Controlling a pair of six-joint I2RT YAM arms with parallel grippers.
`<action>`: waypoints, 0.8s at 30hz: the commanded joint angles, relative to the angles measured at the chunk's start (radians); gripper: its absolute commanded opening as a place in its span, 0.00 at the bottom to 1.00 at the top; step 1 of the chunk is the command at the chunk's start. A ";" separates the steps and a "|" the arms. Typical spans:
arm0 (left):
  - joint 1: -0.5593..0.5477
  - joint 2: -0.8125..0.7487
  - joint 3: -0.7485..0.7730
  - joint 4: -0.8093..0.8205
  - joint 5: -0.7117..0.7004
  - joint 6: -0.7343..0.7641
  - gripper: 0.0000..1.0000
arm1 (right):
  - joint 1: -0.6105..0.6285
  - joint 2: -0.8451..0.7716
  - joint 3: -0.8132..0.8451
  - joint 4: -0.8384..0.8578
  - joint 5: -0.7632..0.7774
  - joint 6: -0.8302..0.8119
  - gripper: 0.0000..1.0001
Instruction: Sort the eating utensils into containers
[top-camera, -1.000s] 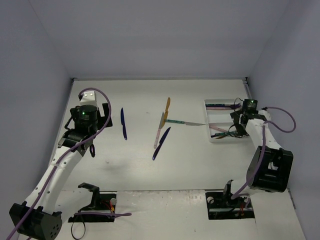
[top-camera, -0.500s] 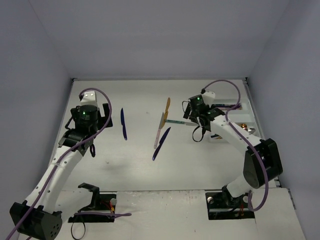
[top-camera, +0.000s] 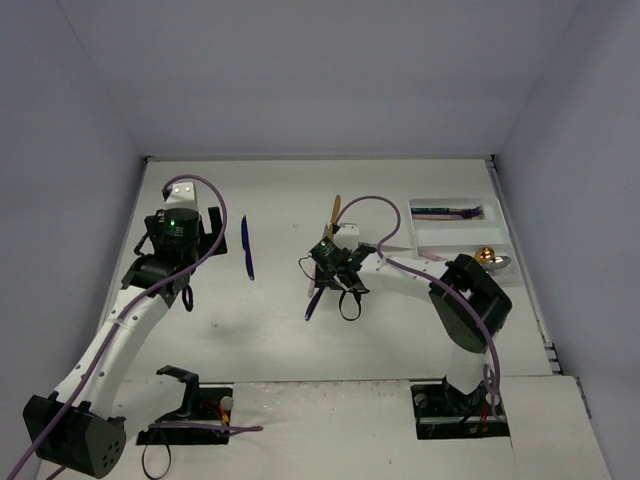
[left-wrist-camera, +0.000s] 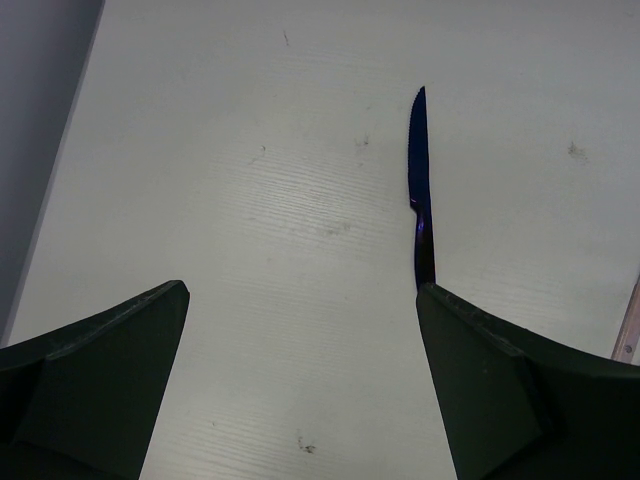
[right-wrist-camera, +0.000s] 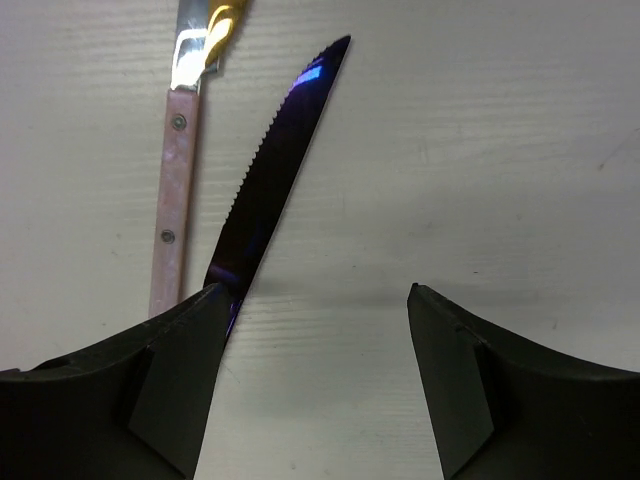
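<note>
A dark blue knife (top-camera: 247, 247) lies left of centre. My left gripper (top-camera: 203, 240) hovers beside it, open and holding nothing. In the left wrist view that knife (left-wrist-camera: 420, 190) runs under the right finger (left-wrist-camera: 500, 400). My right gripper (top-camera: 330, 272) is over the middle cluster of eating utensils, open and holding nothing. Its wrist view shows a second dark blue serrated knife (right-wrist-camera: 275, 170) slipping under the left finger (right-wrist-camera: 120, 390), next to a pink-handled knife (right-wrist-camera: 172, 200) and a gold piece (right-wrist-camera: 222, 20). The white container tray (top-camera: 415, 225) at the right holds a purple utensil (top-camera: 445, 212).
A gold spoon (top-camera: 485, 254) and a silver piece (top-camera: 501, 262) show by the tray's near right corner, behind the right arm. The walls close in on the left, back and right. Cable loops hang under both wrists.
My right arm has swung left from the tray to the middle cluster, jaws open and holding nothing. It now covers the teal knife. The left arm has barely moved.
</note>
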 joint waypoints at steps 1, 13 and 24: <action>0.008 0.002 0.016 0.039 -0.017 -0.003 0.97 | 0.006 0.045 0.055 0.004 0.009 0.029 0.68; 0.008 0.004 0.017 0.039 -0.016 -0.001 0.97 | 0.006 0.178 0.136 0.007 -0.067 -0.048 0.64; 0.008 -0.001 0.016 0.039 -0.014 -0.001 0.97 | -0.026 0.350 0.324 0.007 -0.179 -0.242 0.55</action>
